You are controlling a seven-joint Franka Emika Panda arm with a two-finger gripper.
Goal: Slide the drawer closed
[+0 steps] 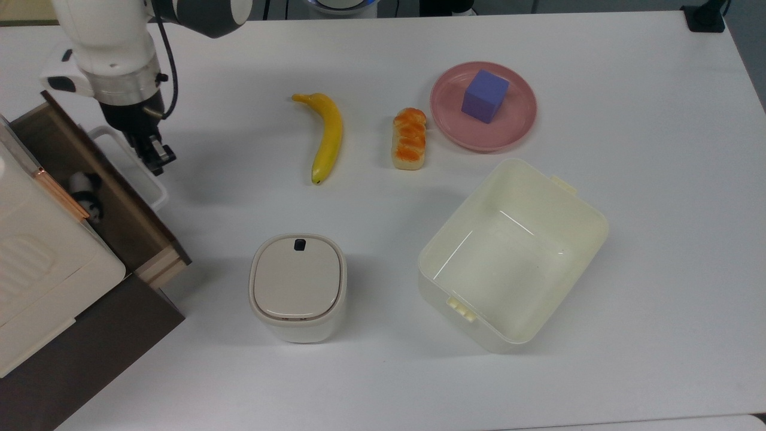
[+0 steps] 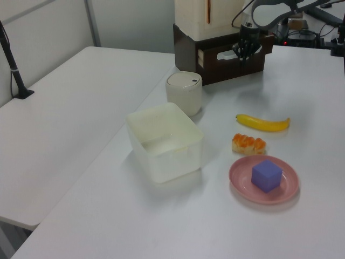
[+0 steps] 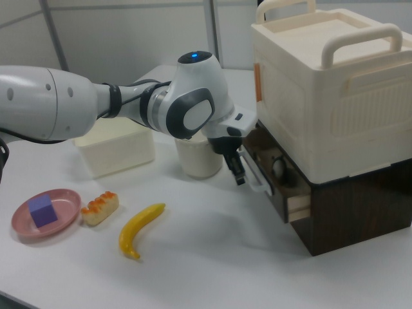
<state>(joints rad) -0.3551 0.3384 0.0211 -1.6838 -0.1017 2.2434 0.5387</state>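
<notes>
At nine o'clock in the top view, the drawer stands partly open — a small panda figure lies inside. Against its white handle sits the gripper, fingers together on nothing. No writing is readable

At the far left of the top view, the cream case runs off the frame edge and covers the inner part of the drawer. The panda figure is just beside its edge. The arm is cropped at the upper left and hides part of the white handle.
</notes>
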